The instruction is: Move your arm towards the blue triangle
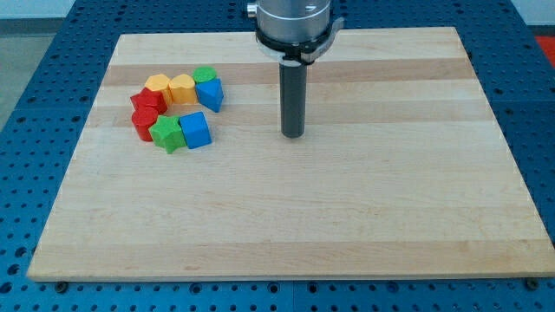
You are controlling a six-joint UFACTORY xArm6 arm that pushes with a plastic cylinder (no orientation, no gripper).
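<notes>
The table (347, 225) is a pale wooden board lying on a blue perforated surface (35, 52), and most of its top is bare. The arm (293, 22) comes down over the far edge near its middle and ends in a dark rod; there is no pincer on it, so nothing is gripped or held. The tip (293, 135) sits on the wood a little toward the far edge from the table's centre, well apart from every block.

All the blocks huddle in a ring near the far left corner. The blue triangle (210, 93) is on the ring's right side, the block nearest the tip, to the tip's left. Just in front of it lies a blue cube (196, 130), touching a green star (167, 134). Behind the triangle is a green block (205, 74). Two yellow blocks (181, 87) (158, 86) form the far side, and two red blocks (146, 100) (143, 120) close the left.
</notes>
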